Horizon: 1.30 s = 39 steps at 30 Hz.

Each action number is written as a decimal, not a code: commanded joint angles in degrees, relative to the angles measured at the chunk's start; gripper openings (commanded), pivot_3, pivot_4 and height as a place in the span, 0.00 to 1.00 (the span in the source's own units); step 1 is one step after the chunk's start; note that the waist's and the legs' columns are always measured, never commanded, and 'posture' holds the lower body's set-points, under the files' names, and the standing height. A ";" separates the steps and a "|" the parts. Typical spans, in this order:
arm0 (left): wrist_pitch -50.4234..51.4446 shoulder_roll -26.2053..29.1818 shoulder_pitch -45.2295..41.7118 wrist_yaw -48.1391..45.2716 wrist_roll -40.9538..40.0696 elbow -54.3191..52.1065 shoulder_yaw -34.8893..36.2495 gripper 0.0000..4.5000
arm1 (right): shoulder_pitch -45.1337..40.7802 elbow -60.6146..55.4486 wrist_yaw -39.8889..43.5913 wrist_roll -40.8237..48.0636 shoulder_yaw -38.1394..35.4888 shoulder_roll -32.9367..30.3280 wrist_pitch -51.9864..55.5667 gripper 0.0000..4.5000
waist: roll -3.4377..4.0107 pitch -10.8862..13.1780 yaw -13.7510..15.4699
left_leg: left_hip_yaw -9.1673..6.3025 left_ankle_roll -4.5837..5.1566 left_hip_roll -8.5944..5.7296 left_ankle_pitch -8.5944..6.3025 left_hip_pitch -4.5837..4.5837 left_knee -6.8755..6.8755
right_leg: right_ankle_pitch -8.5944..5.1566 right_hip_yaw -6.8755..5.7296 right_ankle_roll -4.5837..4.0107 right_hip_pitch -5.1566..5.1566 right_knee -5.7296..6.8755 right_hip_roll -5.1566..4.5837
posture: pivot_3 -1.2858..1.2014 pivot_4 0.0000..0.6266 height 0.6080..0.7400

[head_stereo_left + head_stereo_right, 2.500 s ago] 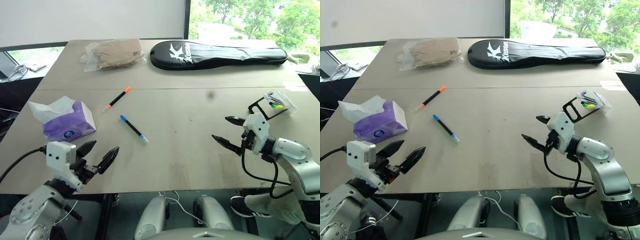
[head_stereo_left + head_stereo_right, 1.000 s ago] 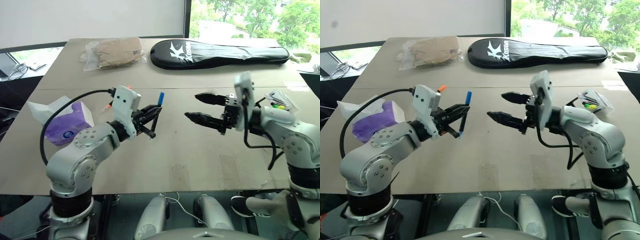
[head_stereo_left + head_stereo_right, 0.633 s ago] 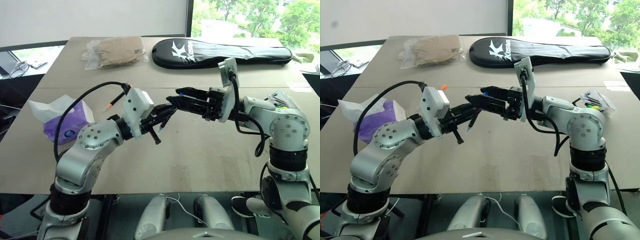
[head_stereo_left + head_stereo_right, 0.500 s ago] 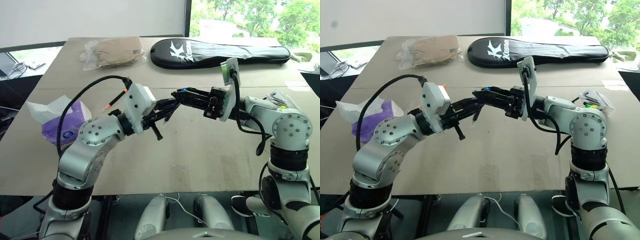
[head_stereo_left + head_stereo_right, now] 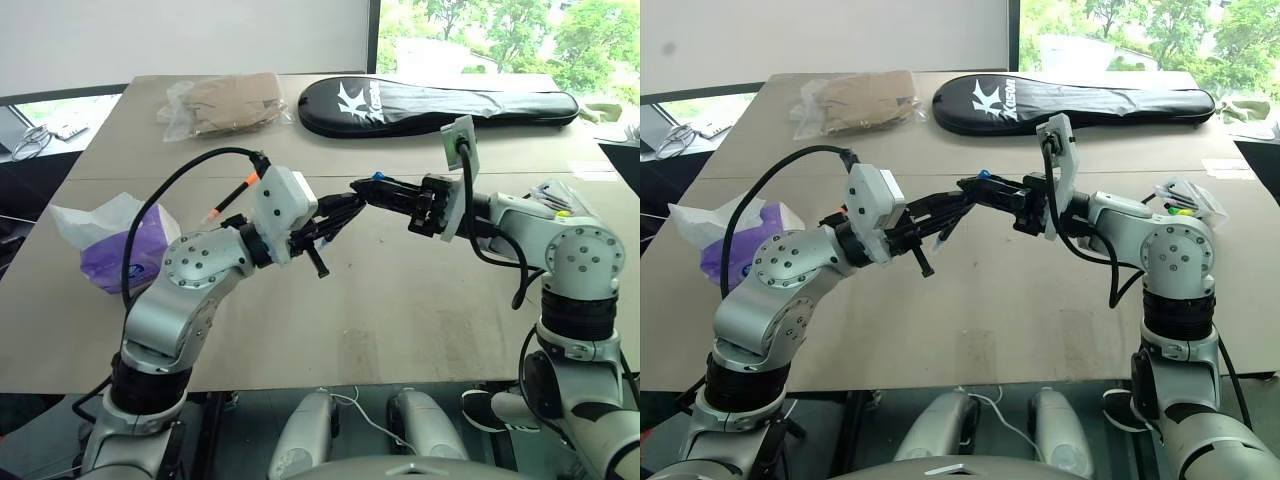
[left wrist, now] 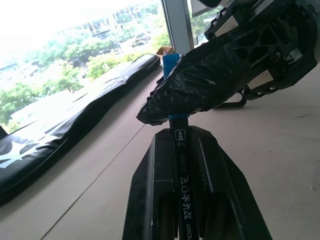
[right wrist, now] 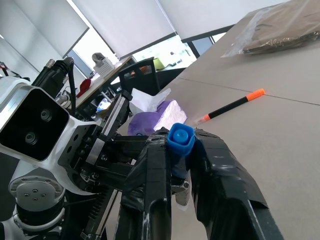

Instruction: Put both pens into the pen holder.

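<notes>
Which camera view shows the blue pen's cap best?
The right wrist view: the blue cap faces the camera, pinched between the right tool's fingers. The left wrist view shows it partly hidden; both eye views show a small blue dot.

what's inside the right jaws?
The blue pen, cap end sticking out of the right gripper. The left gripper clamps its barrel. The tip is hidden.

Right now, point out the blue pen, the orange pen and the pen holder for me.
blue pen [image 7: 180, 140]: right wrist view, on its blue cap.
orange pen [image 7: 231, 104]: right wrist view, on its black barrel.
pen holder [image 5: 556, 198]: left eye view, on its clear wall.
</notes>
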 commanded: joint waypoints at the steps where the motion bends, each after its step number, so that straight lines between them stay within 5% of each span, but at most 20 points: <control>1: 3.13 -1.28 -0.45 0.05 -6.16 -0.51 3.40 0.26 | 0.09 -2.04 0.04 -0.15 -1.75 -0.52 -2.49 0.02 | 0.00 0.00 -0.02 | 0.01 0.00 0.00 0.00 0.00 0.01 | 0.00 0.00 0.00 0.00 0.00 0.00 | 0.52 0.24 1.00; 5: 5.47 -0.74 0.97 1.37 -7.15 -0.97 4.35 0.64 | 1.81 -3.38 -1.56 -5.92 -5.03 -5.62 -6.40 0.02 | 0.00 0.00 0.18 | 0.00 0.00 -0.01 0.00 -0.01 0.01 | 0.00 -0.03 0.01 0.00 0.00 -0.01 | 0.52 0.24 1.00; 9: 6.12 -0.10 2.91 1.71 -6.78 -1.61 3.99 0.65 | 2.35 -4.98 -0.94 -11.56 -7.85 -13.36 -9.31 0.02 | 0.03 0.02 0.17 | 0.03 0.02 -0.04 -0.01 -0.03 0.03 | -0.01 -0.02 0.01 0.00 0.00 -0.03 | 0.52 0.24 1.00; 15: 6.00 -0.92 1.04 -0.95 -7.38 -0.50 0.50 0.65 | 3.04 -6.68 2.52 -26.22 -8.65 -33.58 -13.29 0.02 | 0.20 0.13 0.35 | 0.01 0.02 -0.02 -0.01 -0.08 0.04 | -0.01 -0.07 0.02 0.00 -0.05 -0.04 | 0.52 0.24 1.00; 20: 7.50 -0.75 -0.17 -2.17 -8.90 -1.38 -0.50 0.65 | 5.35 -8.07 5.92 -32.19 -7.85 -42.40 -13.26 0.02 | 0.24 0.15 -0.06 | 0.13 0.03 0.09 -0.02 -0.05 0.02 | -0.01 0.03 0.02 0.00 -0.07 0.04 | 0.52 0.24 1.00; 39: 13.10 -0.08 -1.27 -3.92 -19.84 -3.99 1.43 0.65 | 5.88 -5.72 8.87 -42.30 -2.95 -44.27 -10.51 0.02 | 0.24 0.15 0.28 | 0.14 0.03 0.12 -0.02 -0.08 0.08 | -0.01 0.11 0.02 0.00 -0.09 0.04 | 0.52 0.24 1.00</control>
